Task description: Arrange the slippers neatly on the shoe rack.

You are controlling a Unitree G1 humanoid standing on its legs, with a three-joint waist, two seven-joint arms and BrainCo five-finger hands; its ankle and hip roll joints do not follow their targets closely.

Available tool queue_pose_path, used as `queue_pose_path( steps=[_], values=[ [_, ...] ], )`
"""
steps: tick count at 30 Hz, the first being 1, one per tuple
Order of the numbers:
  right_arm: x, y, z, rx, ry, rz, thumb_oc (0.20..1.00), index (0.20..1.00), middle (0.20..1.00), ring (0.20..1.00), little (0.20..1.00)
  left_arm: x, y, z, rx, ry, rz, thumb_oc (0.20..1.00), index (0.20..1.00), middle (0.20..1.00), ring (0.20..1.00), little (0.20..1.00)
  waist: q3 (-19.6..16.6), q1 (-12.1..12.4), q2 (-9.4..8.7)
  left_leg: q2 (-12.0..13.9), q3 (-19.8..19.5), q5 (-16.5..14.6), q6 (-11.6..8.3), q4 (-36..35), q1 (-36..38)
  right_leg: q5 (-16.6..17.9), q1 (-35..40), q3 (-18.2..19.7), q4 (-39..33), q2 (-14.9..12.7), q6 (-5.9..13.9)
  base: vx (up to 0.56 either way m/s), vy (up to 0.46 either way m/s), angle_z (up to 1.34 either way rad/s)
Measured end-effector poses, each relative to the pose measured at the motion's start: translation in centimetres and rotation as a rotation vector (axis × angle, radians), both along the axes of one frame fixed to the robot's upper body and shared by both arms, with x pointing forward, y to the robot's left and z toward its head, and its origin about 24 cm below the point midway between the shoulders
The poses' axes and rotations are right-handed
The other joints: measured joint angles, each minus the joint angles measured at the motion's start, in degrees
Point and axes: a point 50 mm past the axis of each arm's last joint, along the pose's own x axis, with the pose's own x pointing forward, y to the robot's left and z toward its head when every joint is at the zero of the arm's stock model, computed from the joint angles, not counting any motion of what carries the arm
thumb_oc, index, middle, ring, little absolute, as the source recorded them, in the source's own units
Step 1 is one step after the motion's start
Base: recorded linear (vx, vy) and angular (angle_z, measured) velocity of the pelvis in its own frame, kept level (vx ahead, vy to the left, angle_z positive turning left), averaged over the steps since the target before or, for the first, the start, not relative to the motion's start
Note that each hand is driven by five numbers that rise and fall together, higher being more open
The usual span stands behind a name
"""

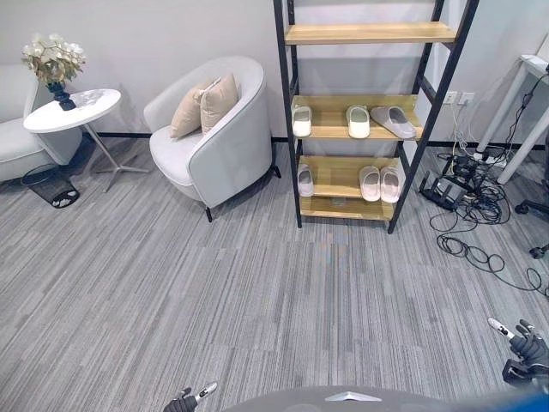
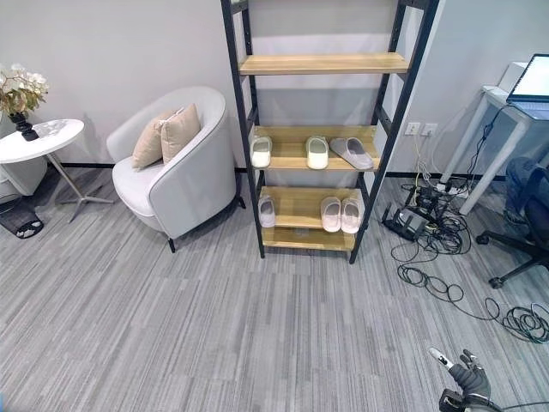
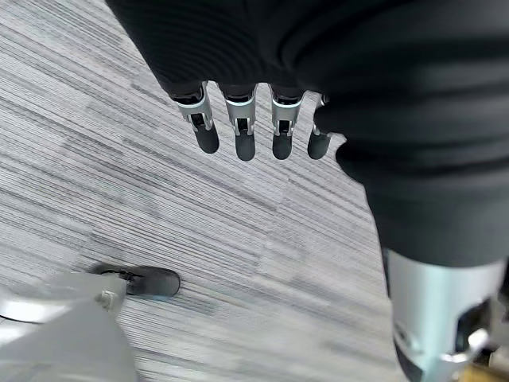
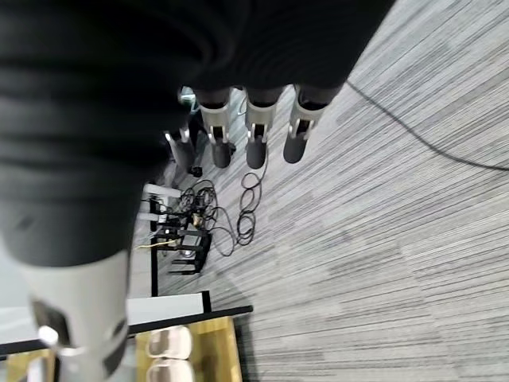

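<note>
Right hand empty; grey slipper angled on shoe rack.

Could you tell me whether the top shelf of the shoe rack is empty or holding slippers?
Empty. The top shelf of the shoe rack shows bare wood; the slippers sit on lower shelves.

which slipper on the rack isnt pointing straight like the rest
The grey slipper at the right end of the middle shelf. It lies angled across the shelf, while the other slippers sit squarely with toes facing the front.
</note>
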Motion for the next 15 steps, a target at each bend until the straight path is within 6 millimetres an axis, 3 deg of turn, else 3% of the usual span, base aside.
queue_pose_path(
  steps=[5, 8, 10, 11, 12, 14, 15],
  values=[
    [0.7, 1.4, -0.6, -0.001, 0.037, 0.099, 1.0, 1.0, 1.0, 1.0, 1.0, 2.5, -2.0, 0.1, -0.03, -0.07, -0.183, 1.0, 1.0, 1.0, 1.0, 1.0, 0.22, -0.42, 0.35, 0.13, 0.16, -0.16, -0.25, 0.01, -0.21, -0.23, -0.19, 0.37, -0.01, 0.13, -0.28, 0.05, -0.119, 0.01],
    [1.6, 2.2, -0.6, -0.02, 0.057, 0.176, 1.0, 1.0, 1.0, 1.0, 1.0, 4.3, -2.9, 0.4, -0.062, -0.135, -0.21, 1.0, 1.0, 1.0, 1.0, 1.0, 1.01, -0.67, 0.78, 0.55, 1.14, -0.5, -1.11, 1.67, -0.72, -0.29, -0.54, 1.45, 0.5, 0.51, -0.86, 0.0, -0.113, -0.18],
    [2.0, 2.6, -0.7, -0.027, 0.062, 0.198, 1.0, 1.0, 1.0, 1.0, 1.0, 6.4, -3.6, 0.7, -0.069, -0.179, -0.239, 1.0, 1.0, 1.0, 1.0, 1.0, 3.07, -0.41, -0.55, -0.23, 1.37, -0.93, -4.38, 10.05, -5.5, -1.02, -2.43, 1.16, 3.33, -0.07, -1.93, 0.01, -0.089, -0.02],
    [2.2, 2.7, -0.7, -0.047, 0.071, 0.21, 1.0, 1.0, 1.0, 1.0, 1.0, 8.1, -3.5, 1.1, -0.041, -0.199, -0.311, 1.0, 1.0, 1.0, 1.0, 1.0, 4.99, -0.27, -1.91, -1.17, 1.65, -1.1, -5.79, 19.71, -11.43, -1.87, -4.42, 0.35, 5.89, -1.98, -2.45, 0.02, -0.012, 0.1],
    [2.1, 2.6, -0.8, -0.058, 0.083, 0.211, 1.0, 1.0, 1.0, 1.0, 1.0, 8.6, -4.1, 1.1, -0.046, -0.208, -0.341, 1.0, 1.0, 1.0, 1.0, 1.0, 5.46, -0.4, -2.68, -1.62, 1.46, -0.35, -6.74, 24.26, -14.2, -1.22, -4.36, 0.24, 5.87, -2.95, -2.5, 0.08, -0.008, 0.13],
    [2.2, 2.5, -0.7, -0.074, 0.082, 0.198, 1.0, 1.0, 1.0, 1.0, 1.0, 8.6, -5.0, 0.9, -0.06, -0.203, -0.37, 1.0, 1.0, 1.0, 1.0, 1.0, 5.8, -0.86, -2.09, -0.7, 0.41, -2.12, -6.17, 28.11, -16.13, -1.16, -4.16, 0.24, 5.74, -2.71, -2.93, 0.17, 0.022, 0.09],
    [2.1, 2.4, -0.8, -0.088, 0.092, 0.189, 1.0, 1.0, 1.0, 1.0, 1.0, 8.1, -6.0, 0.7, -0.077, -0.191, -0.405, 1.0, 1.0, 1.0, 1.0, 1.0, 6.05, -0.78, -1.18, -1.04, -2.65, -3.2, -6.29, 24.73, -16.12, -1.73, -4.36, 0.72, 5.3, -2.52, -3.18, 0.24, 0.049, 0.02]
  ],
)
